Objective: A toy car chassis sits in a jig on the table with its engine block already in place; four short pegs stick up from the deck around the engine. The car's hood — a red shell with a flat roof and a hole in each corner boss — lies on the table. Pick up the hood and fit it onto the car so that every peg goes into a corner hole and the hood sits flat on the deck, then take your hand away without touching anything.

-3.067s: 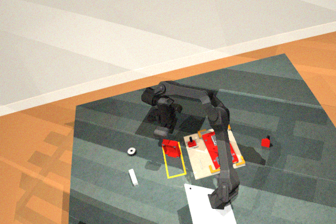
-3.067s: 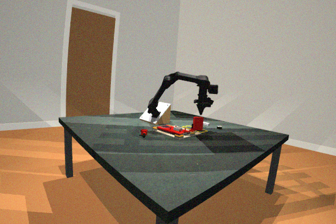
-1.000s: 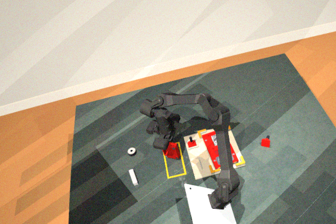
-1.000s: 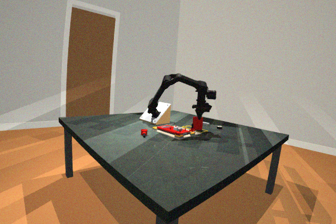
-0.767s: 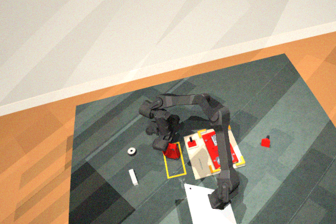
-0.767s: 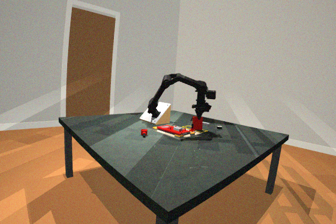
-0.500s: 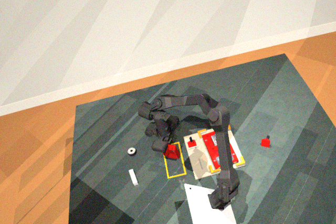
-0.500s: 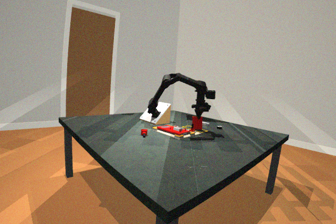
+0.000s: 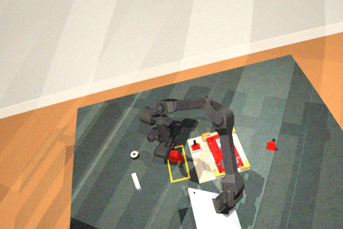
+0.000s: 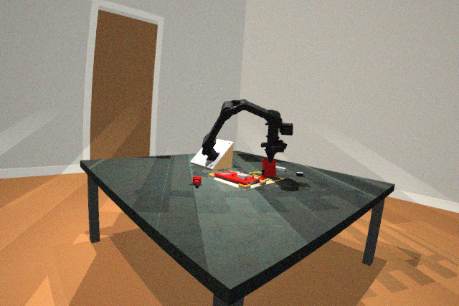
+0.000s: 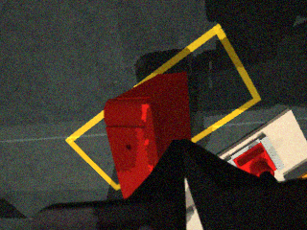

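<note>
Over the thin yellow outline (image 9: 180,179) (image 10: 282,178) (image 11: 93,164), an angular, flat-sided red hood (image 9: 175,156) (image 10: 268,168) (image 11: 168,105), upended.

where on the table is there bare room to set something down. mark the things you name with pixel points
Open patches: between the small red block (image 9: 271,146) (image 10: 196,180) and the table edge (image 9: 314,93) (image 10: 148,223); between the white bar (image 9: 135,181) (image 10: 280,168) and white sloped panel (image 9: 206,209) (image 10: 223,145). Crowded: beside the jig (image 9: 203,169) (image 11: 292,129), where the gripper (image 9: 173,148) (image 10: 270,160) (image 11: 179,146) holds the hood (image 9: 175,156) (image 10: 268,168) (image 11: 136,139).
</note>
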